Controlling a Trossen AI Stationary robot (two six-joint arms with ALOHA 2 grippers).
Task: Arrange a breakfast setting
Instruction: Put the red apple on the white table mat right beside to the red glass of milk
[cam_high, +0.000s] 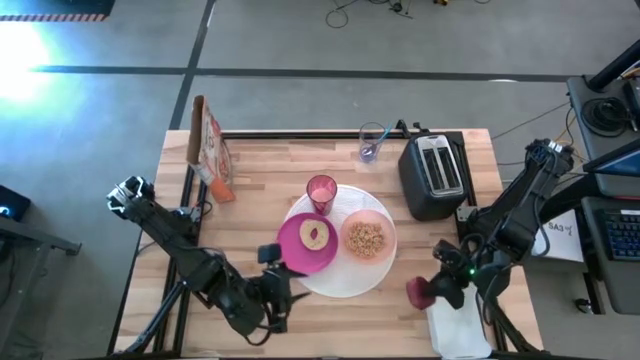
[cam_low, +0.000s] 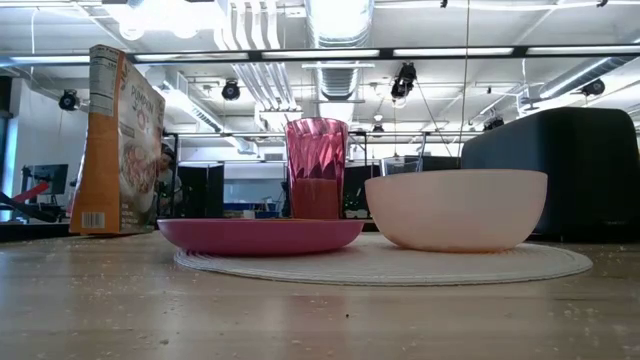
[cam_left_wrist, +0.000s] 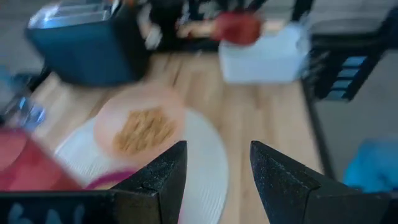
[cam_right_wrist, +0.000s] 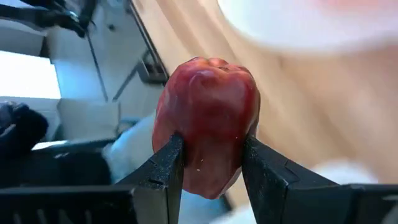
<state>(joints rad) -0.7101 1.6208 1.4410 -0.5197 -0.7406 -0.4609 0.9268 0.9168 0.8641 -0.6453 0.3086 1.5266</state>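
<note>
The large white placemat (cam_high: 345, 275) lies mid-table. On it rest the magenta plate (cam_high: 296, 250), carrying a small ring-shaped bread (cam_high: 314, 235), and the peach bowl (cam_high: 367, 238), filled with cereal. The pink cup (cam_high: 321, 192) stands at the placemat's far rim. A clear glass (cam_high: 373, 142) with a bluish spoon stands at the far edge. My left gripper (cam_high: 276, 278) is open and empty beside the magenta plate's near side. My right gripper (cam_high: 432, 290) is shut on a red apple (cam_high: 418, 292) right of the white placemat. My right gripper pinches the red apple by its two opposite sides (cam_right_wrist: 186, 149) between its two fingers (cam_right_wrist: 165, 171). The fingers come slanting down from the table's right. Most of the apple stands out beyond the fingertips. It is clear of the table.
The black toaster (cam_high: 432, 175) stands at the right, behind the bowl. A white tub (cam_high: 460, 328) sits at the near right edge, just beside the apple. A cereal box (cam_high: 210, 150) stands at the far left. Bare wood lies left of the plate.
</note>
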